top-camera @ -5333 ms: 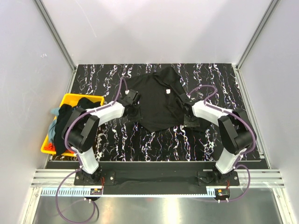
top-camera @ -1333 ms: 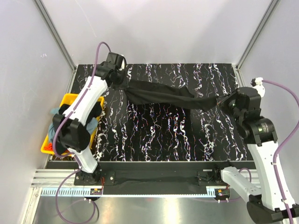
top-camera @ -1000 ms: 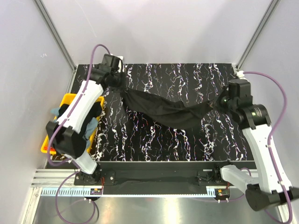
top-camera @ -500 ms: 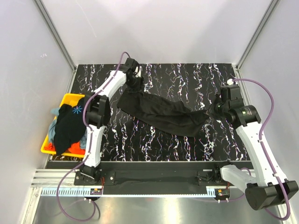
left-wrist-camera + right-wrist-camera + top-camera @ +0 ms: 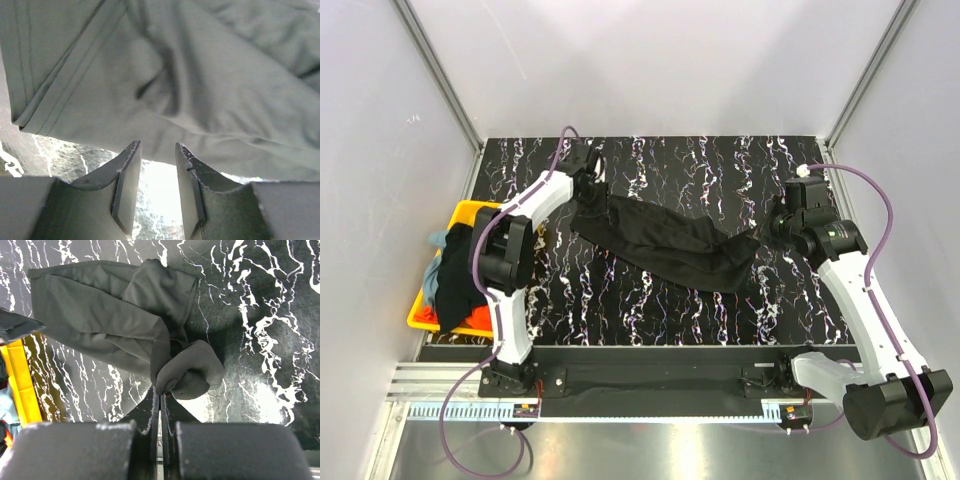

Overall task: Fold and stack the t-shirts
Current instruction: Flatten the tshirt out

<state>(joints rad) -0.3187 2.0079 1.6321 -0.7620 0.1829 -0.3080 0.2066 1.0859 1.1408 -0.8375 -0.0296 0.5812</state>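
Versus about a second earlier, when it was stretched between both arms, the black t-shirt [image 5: 665, 240] had been lowered onto the marbled table [image 5: 660, 320] and its left end let go. Left to right:

- Yellow bin [image 5: 470, 207], left edge: the remaining t-shirts [image 5: 455, 275] were heaped in it, dark cloth on top, grey-blue cloth [image 5: 435, 240] poking out at the bin's left side.
- Left gripper [image 5: 592, 178]: parked just beyond the shirt's far-left end. In the left wrist view the jaws were seen narrowly parted with nothing between them, and a stitched hem edge lay just ahead of the fingertips [image 5: 127, 170].
- Shirt: laid as a rumpled diagonal band across mid-table, from far-left end to near-right end. It was doubled over itself, not spread.
- Right gripper [image 5: 775, 228]: jaws were pinched tight on a bunched knob of cloth at the shirt's right end, as confirmed in the right wrist view.

The step was judged to be laying out for the first fold. Little of the task looked done, and no folded stack was seen.

To do it well:
- A single layer at a hem corner should be re-gripped by the left, not a bundle.
- The right pinch should be swapped for the matching corner.
- Both should then be drawn apart low over the table, so the body is flattened without being dragged off-centre.

Wrinkles left now would likely be carried into every fold.
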